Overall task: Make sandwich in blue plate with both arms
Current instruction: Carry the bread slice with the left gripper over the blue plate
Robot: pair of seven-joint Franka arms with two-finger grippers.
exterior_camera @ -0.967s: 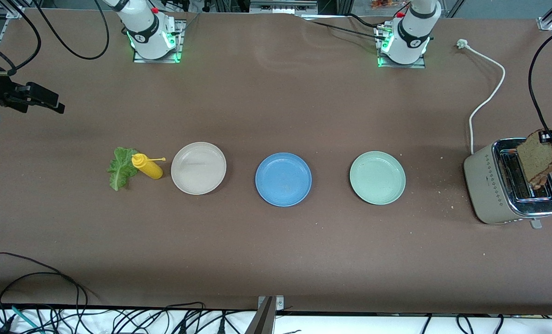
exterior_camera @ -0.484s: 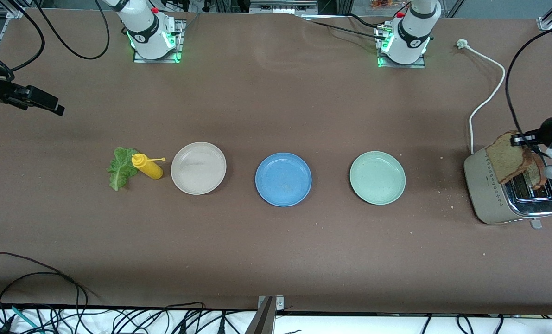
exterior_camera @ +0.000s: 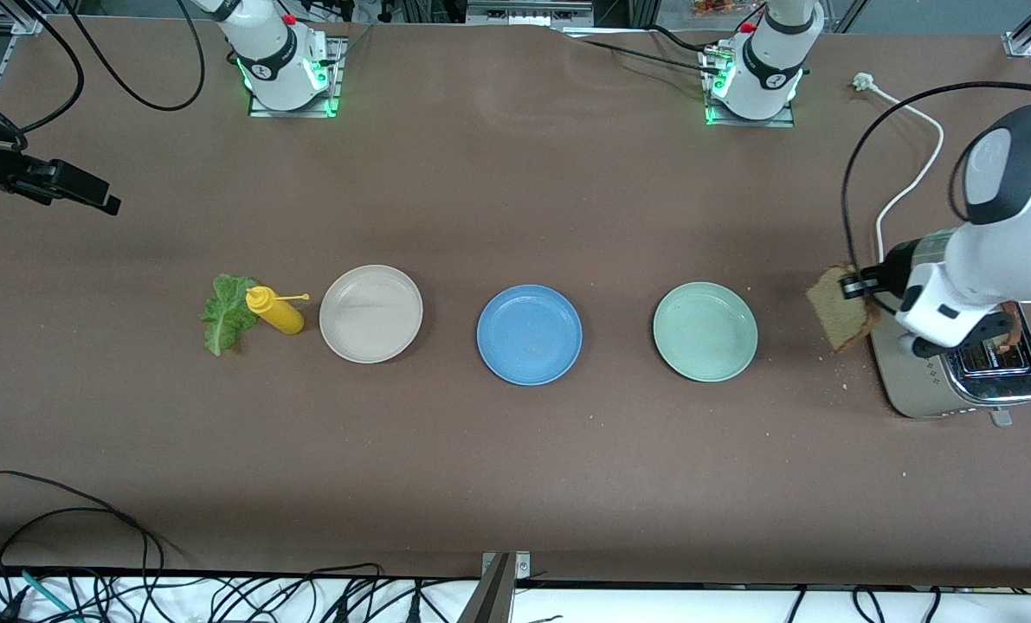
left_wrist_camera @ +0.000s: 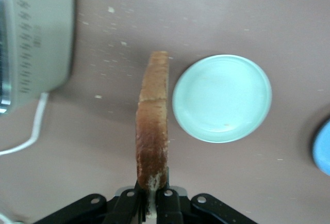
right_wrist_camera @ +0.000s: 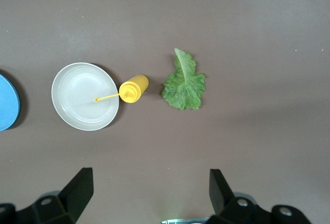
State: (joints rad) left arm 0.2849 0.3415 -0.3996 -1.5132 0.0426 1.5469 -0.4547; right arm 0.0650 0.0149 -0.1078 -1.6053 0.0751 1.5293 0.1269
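A: The front camera looks down from high across the table [exterior_camera: 515, 484], facing both bases.

B: Both wrist cameras look straight down; each shares a plate with it: mint-green plate [left_wrist_camera: 221, 98], beige-white plate [right_wrist_camera: 85, 96].

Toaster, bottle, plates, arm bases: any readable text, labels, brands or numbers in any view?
None readable.
toaster: rows of small diamond marks on its side, a pattern, no letters.
arm bases: a small round dark badge on each, too small to read.
yellow bottle, blue plate, slice of bread: no markings.
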